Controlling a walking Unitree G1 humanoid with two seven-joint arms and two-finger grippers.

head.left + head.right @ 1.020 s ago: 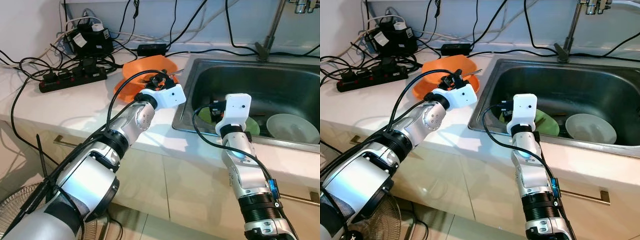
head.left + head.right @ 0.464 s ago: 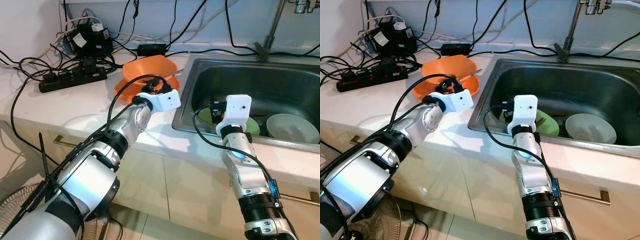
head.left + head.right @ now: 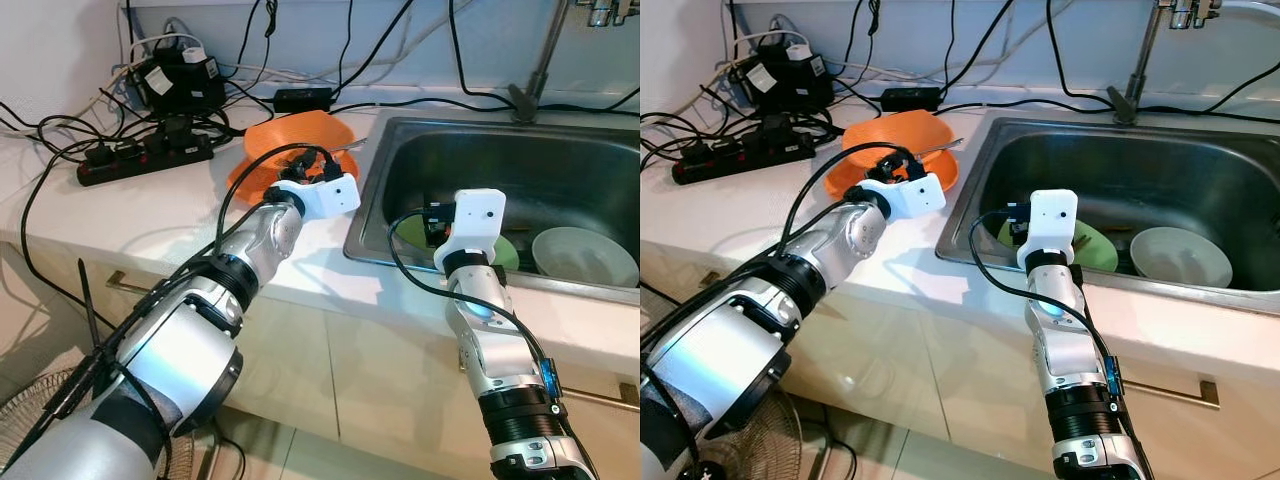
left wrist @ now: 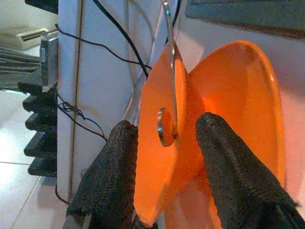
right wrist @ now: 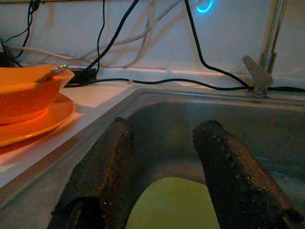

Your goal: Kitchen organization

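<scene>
Care matters here: the left gripper [image 4: 164, 157] sits spread at the near edge of the orange bowl [image 3: 300, 133], which rests on an orange plate [image 3: 845, 178] on the counter [image 3: 150, 215] beside the sink [image 3: 560, 170], a metal spoon [image 4: 167, 90] lying inside. Closing squarely on the rim, clear of the spoon, should keep it from tipping. The right gripper [image 5: 162, 167] hangs spread above the green plate [image 5: 171, 202] in the sink, near a white bowl [image 3: 585, 255].
</scene>
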